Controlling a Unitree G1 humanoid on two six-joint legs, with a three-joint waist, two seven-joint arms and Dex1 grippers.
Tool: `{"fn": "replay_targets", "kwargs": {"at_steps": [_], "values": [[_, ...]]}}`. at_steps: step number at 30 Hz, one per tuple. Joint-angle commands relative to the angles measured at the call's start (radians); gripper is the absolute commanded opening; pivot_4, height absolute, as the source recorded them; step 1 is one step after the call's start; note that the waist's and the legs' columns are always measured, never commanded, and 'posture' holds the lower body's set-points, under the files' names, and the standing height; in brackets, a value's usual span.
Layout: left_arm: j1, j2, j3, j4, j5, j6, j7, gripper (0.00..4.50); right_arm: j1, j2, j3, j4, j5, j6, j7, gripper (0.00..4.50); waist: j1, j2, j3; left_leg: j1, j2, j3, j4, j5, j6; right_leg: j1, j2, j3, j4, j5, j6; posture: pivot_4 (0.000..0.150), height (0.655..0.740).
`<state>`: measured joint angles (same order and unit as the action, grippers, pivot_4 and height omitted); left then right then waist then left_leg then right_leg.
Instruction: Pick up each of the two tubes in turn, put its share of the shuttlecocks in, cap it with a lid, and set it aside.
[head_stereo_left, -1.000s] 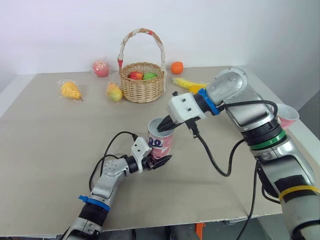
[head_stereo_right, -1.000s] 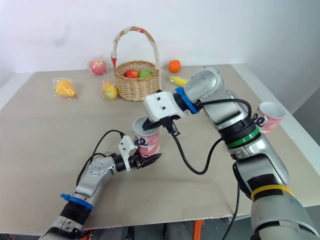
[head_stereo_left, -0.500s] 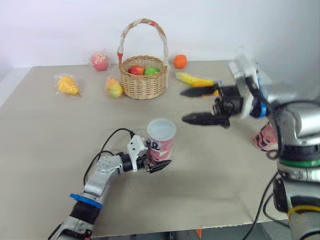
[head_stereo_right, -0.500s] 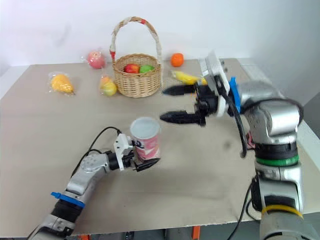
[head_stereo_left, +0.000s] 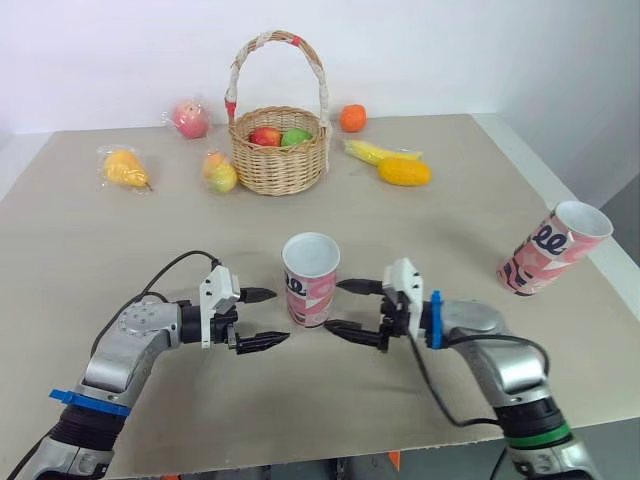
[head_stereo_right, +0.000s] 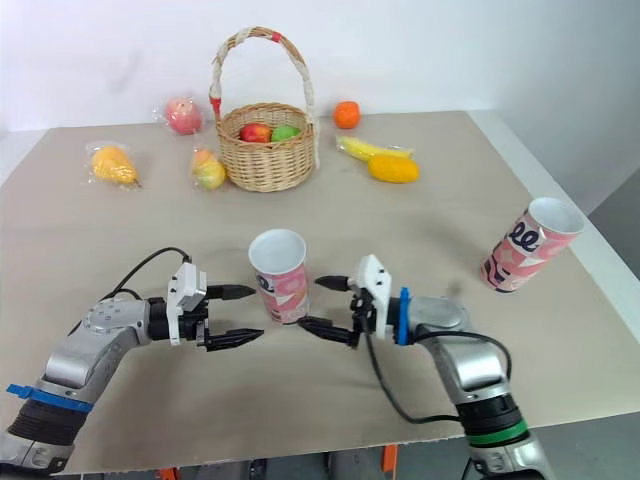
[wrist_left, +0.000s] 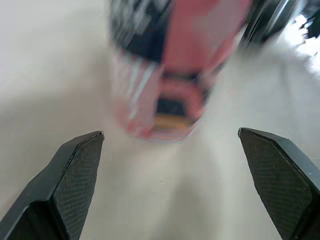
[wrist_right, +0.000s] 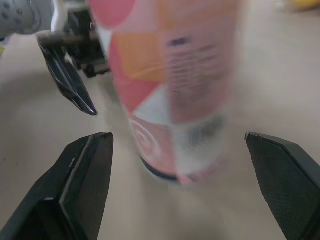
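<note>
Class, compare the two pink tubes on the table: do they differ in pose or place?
The middle tube stands upright; the right-edge tube is upright too. The middle tube sits between the left hand and right hand; the right-edge tube is apart from both. Both are pink-patterned and uncapped.

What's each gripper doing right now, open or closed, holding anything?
Left gripper: open, empty, beside the middle tube.
Right gripper: open, empty, on the tube's other side.

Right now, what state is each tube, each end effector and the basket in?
Near tube: upright, uncapped, free of both end effectors.
Far tube: uncapped, upright, untouched.
Left end effector: open, beside the near tube.
Right end effector: open, beside the near tube.
Basket: upright, fruit inside.
</note>
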<state>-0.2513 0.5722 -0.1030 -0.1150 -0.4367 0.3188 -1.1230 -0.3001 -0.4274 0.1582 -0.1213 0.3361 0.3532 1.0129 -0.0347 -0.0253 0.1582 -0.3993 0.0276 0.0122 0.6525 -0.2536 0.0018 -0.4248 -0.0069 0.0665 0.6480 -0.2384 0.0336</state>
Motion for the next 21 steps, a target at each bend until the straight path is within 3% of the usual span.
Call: {"fn": "replay_targets", "kwargs": {"at_steps": [1, 6, 7, 11, 17, 21], "values": [[-0.016, -0.024, -0.021, -0.091, -0.037, 0.052, 0.017, 4.47, -0.055, 0.024, 0.013, 0.041, -0.026, -0.062, -0.016, 4.50, 0.001, 0.000, 0.000, -0.001, -0.001, 0.000, 0.001, 0.000, 0.000, 0.000, -0.001, 0.000, 0.000, 0.001, 0.001, 0.150, 0.7400], [-0.012, -0.045, -0.050, -0.077, 0.000, 0.036, 0.033, 4.47, -0.098, 0.045, 0.036, 0.090, -0.041, -0.100, -0.010, 4.50, 0.003, -0.001, 0.000, -0.001, -0.001, 0.001, 0.003, 0.000, -0.001, 0.000, -0.002, 0.002, -0.001, 0.003, 0.002, 0.150, 0.7400], [-0.012, -0.045, -0.051, -0.069, 0.005, 0.029, 0.034, 4.50, -0.103, 0.045, 0.035, 0.098, -0.043, -0.104, -0.009, 4.00, 0.003, -0.001, 0.000, -0.002, -0.001, 0.001, 0.003, 0.000, -0.001, 0.000, -0.002, 0.002, -0.001, 0.003, 0.002, 0.150, 0.7400], [-0.022, -0.038, -0.021, -0.056, 0.007, 0.017, 0.046, 4.50, -0.090, 0.031, 0.025, 0.085, -0.029, -0.100, 0.000, 2.75, 0.006, -0.001, 0.000, -0.001, -0.001, 0.001, 0.003, 0.000, -0.001, 0.000, -0.001, 0.002, -0.001, 0.003, 0.001, 0.150, 0.7400], [-0.068, 0.002, 0.093, -0.076, -0.035, 0.029, 0.090, 4.50, 0.009, 0.016, -0.088, -0.047, 0.043, -0.032, -0.101, 2.75, 0.010, -0.001, 0.000, -0.002, -0.001, 0.001, 0.003, -0.001, -0.001, 0.000, -0.001, 0.001, -0.001, 0.006, -0.004, 0.150, 0.7400], [-0.131, -0.039, 0.121, -0.120, -0.050, 0.045, 0.173, 4.50, 0.015, 0.085, -0.330, 0.018, -0.005, -0.059, -0.467, 2.75, 0.014, -0.001, 0.001, -0.003, -0.001, 0.001, 0.005, 0.000, -0.001, 0.000, -0.001, 0.002, -0.001, 0.007, -0.002, 0.150, 0.7400]]}}
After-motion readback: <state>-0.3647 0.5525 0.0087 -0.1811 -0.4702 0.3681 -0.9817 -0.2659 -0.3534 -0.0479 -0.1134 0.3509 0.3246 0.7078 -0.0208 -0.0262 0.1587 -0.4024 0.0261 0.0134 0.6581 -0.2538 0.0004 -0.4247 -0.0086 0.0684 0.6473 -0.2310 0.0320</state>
